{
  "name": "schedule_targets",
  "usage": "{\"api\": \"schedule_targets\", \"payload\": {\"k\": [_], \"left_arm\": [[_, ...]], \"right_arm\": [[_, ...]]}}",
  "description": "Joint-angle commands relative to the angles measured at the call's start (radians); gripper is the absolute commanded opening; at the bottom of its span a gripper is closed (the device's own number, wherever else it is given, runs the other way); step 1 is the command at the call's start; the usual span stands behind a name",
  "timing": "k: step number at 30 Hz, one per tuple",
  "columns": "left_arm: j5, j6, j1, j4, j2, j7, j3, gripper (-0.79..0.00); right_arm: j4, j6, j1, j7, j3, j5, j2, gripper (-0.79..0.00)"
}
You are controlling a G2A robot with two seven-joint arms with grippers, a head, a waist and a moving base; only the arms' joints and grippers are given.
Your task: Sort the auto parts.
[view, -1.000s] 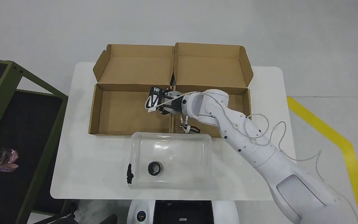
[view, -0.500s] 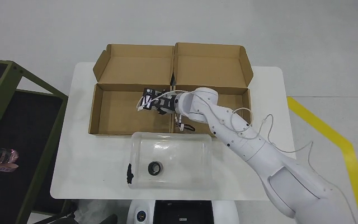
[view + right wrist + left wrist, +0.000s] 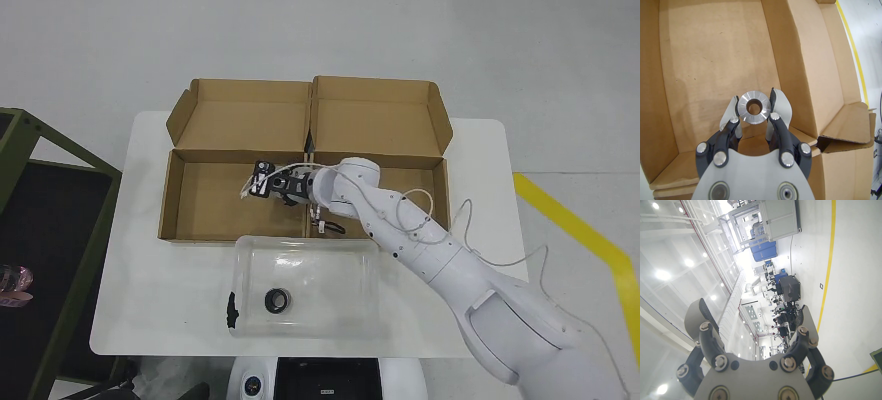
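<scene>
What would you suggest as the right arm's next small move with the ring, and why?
Probably lower it a little, then open. The right gripper is shut on the ring, which seems to hang above the bare floor of the box, inside its walls; a short descent should spare it a hard drop.

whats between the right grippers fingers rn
A silver metal ring with a centre hole, pinched by both fingers above the cardboard box floor, seen in the right wrist view.

From above, the metal ring point(image 3: 754, 107) in the right gripper point(image 3: 754, 95) is too small to make out.
</scene>
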Motion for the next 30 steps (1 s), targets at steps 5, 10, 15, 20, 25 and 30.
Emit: {"api": "schedule_targets", "payload": {"k": [5, 10, 15, 20, 25, 30], "left_arm": [[0.0, 0.0, 0.0, 0.0, 0.0, 0.0, 0.0, 0.0], [0.0, 0.0, 0.0, 0.0, 0.0, 0.0, 0.0, 0.0], [0.0, 0.0, 0.0, 0.0, 0.0, 0.0, 0.0, 0.0], [0.0, 0.0, 0.0, 0.0, 0.0, 0.0, 0.0, 0.0], [0.0, 0.0, 0.0, 0.0, 0.0, 0.0, 0.0, 0.0], [0.0, 0.0, 0.0, 0.0, 0.0, 0.0, 0.0, 0.0]], "right_arm": [[0.036, 0.005, 0.012, 0.002, -0.012, -0.015, -0.022, -0.56], [0.059, 0.008, 0.02, 0.003, -0.015, -0.025, -0.037, -0.465], [0.055, 0.003, 0.03, -0.002, -0.009, -0.044, -0.045, -0.446], [-0.022, -0.01, 0.019, -0.005, 0.023, -0.076, -0.031, -0.434], [-0.146, -0.049, -0.031, 0.006, 0.082, -0.079, -0.001, -0.416], [-0.294, -0.094, -0.121, 0.024, 0.151, -0.053, 0.033, -0.413]]}}
